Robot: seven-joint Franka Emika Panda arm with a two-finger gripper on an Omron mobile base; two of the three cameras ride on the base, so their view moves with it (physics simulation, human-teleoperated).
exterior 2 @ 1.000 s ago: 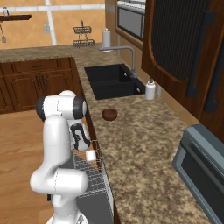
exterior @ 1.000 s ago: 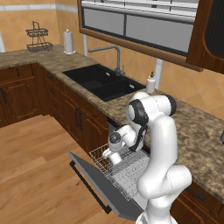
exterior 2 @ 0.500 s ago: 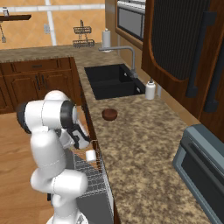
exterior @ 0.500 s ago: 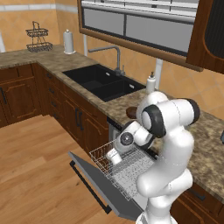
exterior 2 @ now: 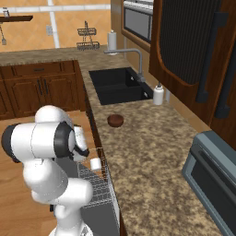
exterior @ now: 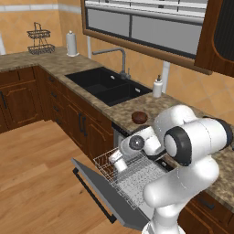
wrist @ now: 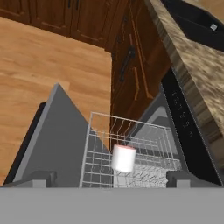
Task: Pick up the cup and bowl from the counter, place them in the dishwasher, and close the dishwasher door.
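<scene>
Vs 1 s ago: gripper still above rack, elbow now lower and further right in left base view. 1 cup [wrist: 123,158] lies in dishwasher [exterior: 130,176] rack, mid-frame; 1 bowl [exterior 2: 115,120] on counter [exterior 2: 147,152], centre. Gripper [wrist: 111,178] above cup, jaws wide, empty. Dishwasher door [exterior: 98,189] down.

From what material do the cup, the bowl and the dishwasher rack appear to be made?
The cup: plain matte white, perhaps ceramic or plastic; its look leaves it open.
The bowl: dark reddish-brown, smooth; maybe glazed ceramic.
The dishwasher rack: thin white wires in a grid, likely coated metal.
</scene>
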